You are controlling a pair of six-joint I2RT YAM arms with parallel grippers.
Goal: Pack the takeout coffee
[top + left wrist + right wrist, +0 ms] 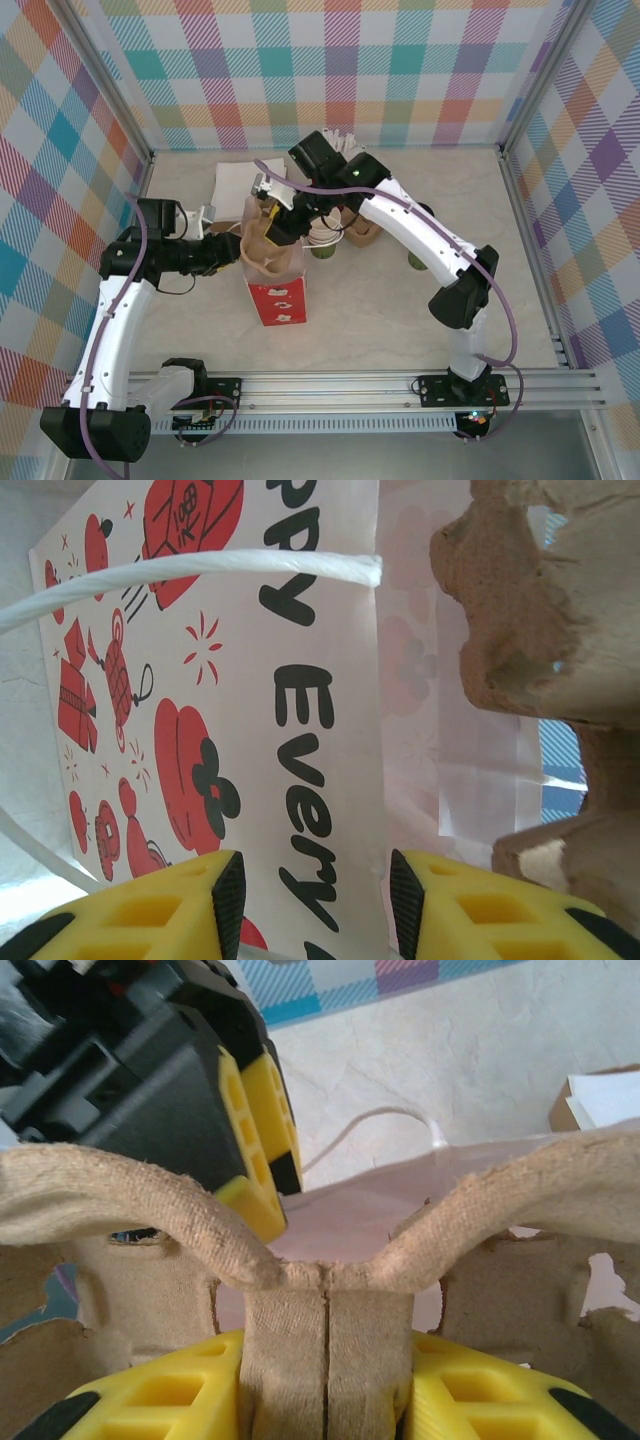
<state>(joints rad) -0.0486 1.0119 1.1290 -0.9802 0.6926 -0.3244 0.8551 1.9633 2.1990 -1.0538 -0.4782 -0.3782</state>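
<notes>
My right gripper [328, 1365] clenched on cup tray [150, 1200] centre ridge, hanging it over paper bag [300, 730] mouth for lowering. My left gripper [315, 900] straddles bag wall, steadying opening; clamp unclear.

White arm links [108, 330], black joints [462, 295], purple cables [143, 232], yellow end effector fingers [150, 910]

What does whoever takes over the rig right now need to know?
Left gripper: jaws astride the mouth edge of the paper bag; grip unclear.
Right gripper: shut on the centre ridge of the pulp carrier, held at the bag mouth.
One green cup stands beside the bag, another under the right arm, both on the table.
Done: carrier at the bag. Left: seat it, pack the cups.
</notes>
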